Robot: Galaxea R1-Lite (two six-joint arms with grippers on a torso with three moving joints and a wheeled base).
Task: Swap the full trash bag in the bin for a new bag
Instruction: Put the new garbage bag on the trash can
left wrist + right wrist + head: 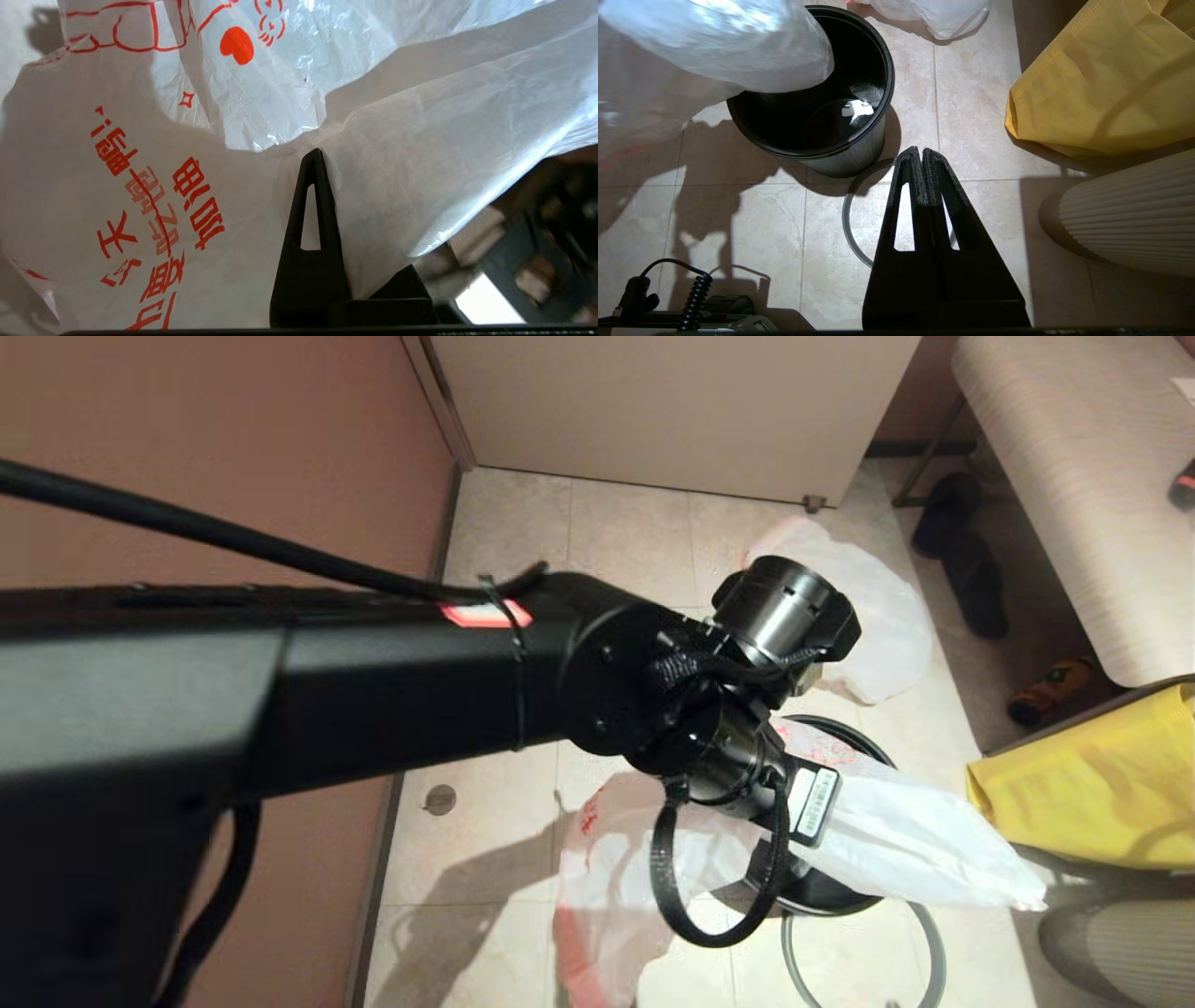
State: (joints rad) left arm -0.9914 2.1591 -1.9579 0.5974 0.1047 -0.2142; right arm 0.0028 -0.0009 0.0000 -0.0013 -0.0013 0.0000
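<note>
Counting nearest first, one thin grey hoop [852,233] is seen flat on the tiled floor [747,224], touching one round glossy black bin [873,70]. One crinkled printed new bag [187,186] is clamped by the left gripper [314,161] over the bin. Right gripper [921,154] is pressed together, empty. One plain full trash bag [887,607] lies beyond.

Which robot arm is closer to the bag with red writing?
Left. The left tool is pinching the printed bag; the right tool hangs apart, beside the bin.
</note>
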